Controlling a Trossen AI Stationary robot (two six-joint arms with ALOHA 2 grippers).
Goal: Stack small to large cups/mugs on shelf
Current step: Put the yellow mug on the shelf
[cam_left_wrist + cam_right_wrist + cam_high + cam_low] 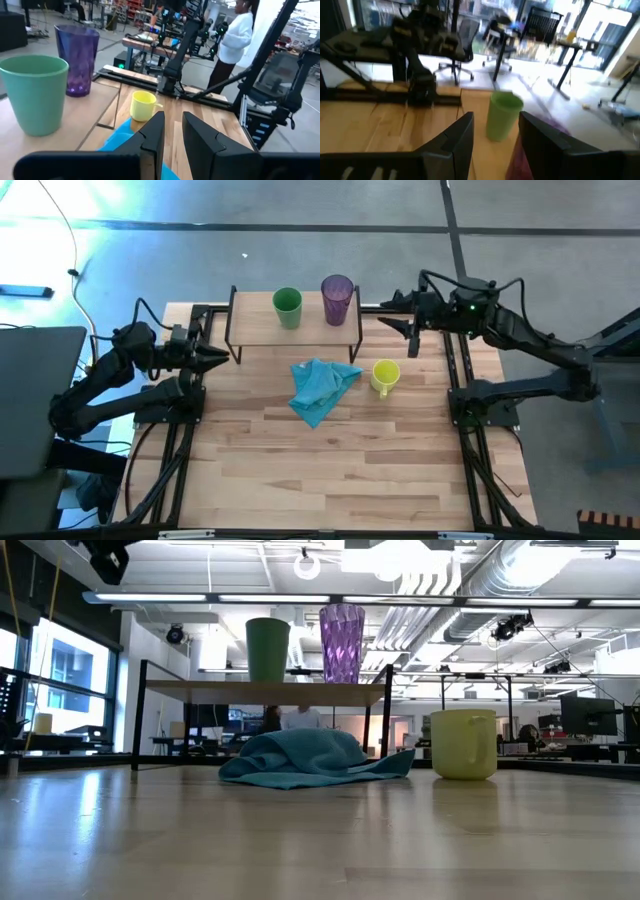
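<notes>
Yellow mug (385,376), centre-right of the high view, still off shelf (262,320): we'd bring right gripper (409,326), jaws apart and empty, down squarely over its rim; left gripper (214,356) part-open, idle.

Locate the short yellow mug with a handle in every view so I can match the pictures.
High view: the short yellow mug stands on the table, right of the light blue cloth.
Low view: the mug stands right of the cloth, on the table.
Left wrist view: the mug shows beyond the left gripper.
Right wrist view: not in it.
Shared landmark: the green handleless cup, seen in all four views.
</notes>
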